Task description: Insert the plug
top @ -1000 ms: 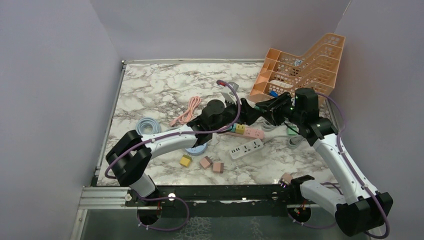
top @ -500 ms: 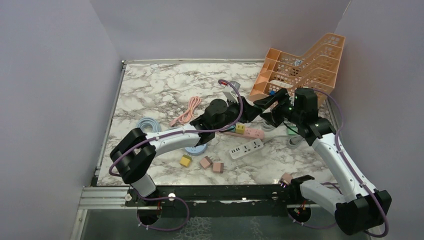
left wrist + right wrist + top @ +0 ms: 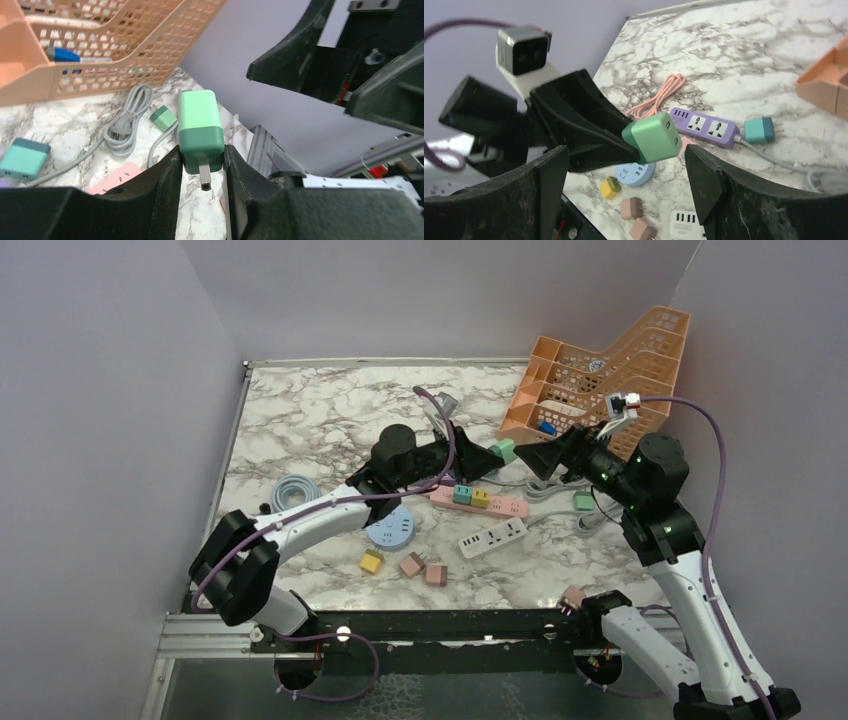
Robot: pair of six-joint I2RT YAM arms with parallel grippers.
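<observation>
The plug [image 3: 200, 127] is a two-tone green block, held in the air above the table with a metal prong pointing back between the fingers. My left gripper [image 3: 200, 156] is shut on its darker end. From above, the plug [image 3: 506, 450] sits at the tip of the left gripper [image 3: 492, 456], over the pink power strip [image 3: 482, 503]. My right gripper [image 3: 626, 156] stands open just beyond the plug [image 3: 654, 137], its fingers wide on either side and not touching it. In the top view the right gripper [image 3: 540, 457] is just to the right of the plug.
A purple power strip [image 3: 704, 125], a white strip [image 3: 493, 537] and a round blue socket [image 3: 390, 530] lie near the middle. Loose yellow [image 3: 371, 560] and brown plugs [image 3: 411, 564] lie in front. An orange basket [image 3: 600, 370] stands back right; a grey cable [image 3: 122, 130] lies below it.
The left gripper has shut on the green plug and carried it slightly left. The right gripper has opened, let the plug go and moved up.
</observation>
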